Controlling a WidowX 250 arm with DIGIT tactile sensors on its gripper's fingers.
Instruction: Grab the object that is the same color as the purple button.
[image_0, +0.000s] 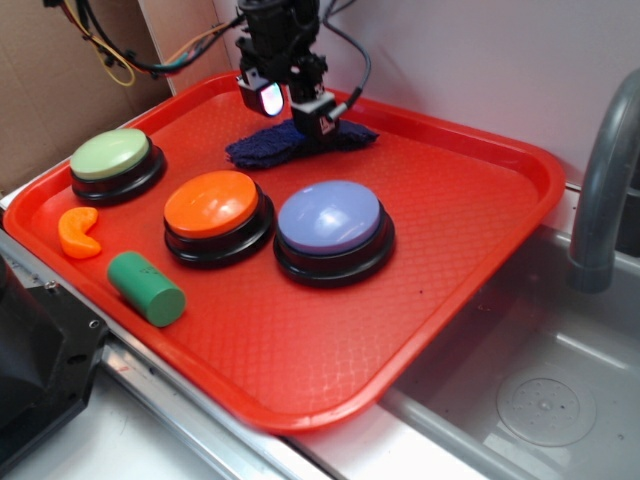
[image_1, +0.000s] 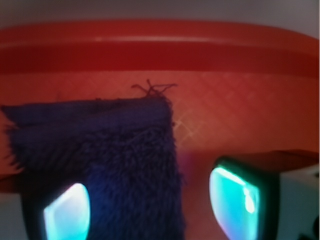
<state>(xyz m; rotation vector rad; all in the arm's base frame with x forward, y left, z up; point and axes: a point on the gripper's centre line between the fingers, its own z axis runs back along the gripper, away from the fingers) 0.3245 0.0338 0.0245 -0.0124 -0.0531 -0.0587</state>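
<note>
The object, a dark navy-purple fuzzy rag (image_0: 256, 149), lies at the back of the red tray (image_0: 500, 160). My gripper (image_0: 293, 115) is down over it and open, with one lit finger on each side. In the wrist view the rag (image_1: 115, 150) fills the space beside the left fingertip (image_1: 65, 215), while bare tray shows between the rag and the right fingertip (image_1: 235, 202). The jaws are not closed on the cloth. The purple button (image_0: 330, 218), a lavender dome on a black base, sits in the tray's middle, in front of the rag.
An orange dome button (image_0: 212, 203) and a pale green one (image_0: 112, 154) stand left of the purple button. An orange crescent (image_0: 78, 232) and a green cylinder (image_0: 146, 288) lie near the tray's front left. A steel sink (image_0: 540, 400) and faucet (image_0: 600, 180) are at the right.
</note>
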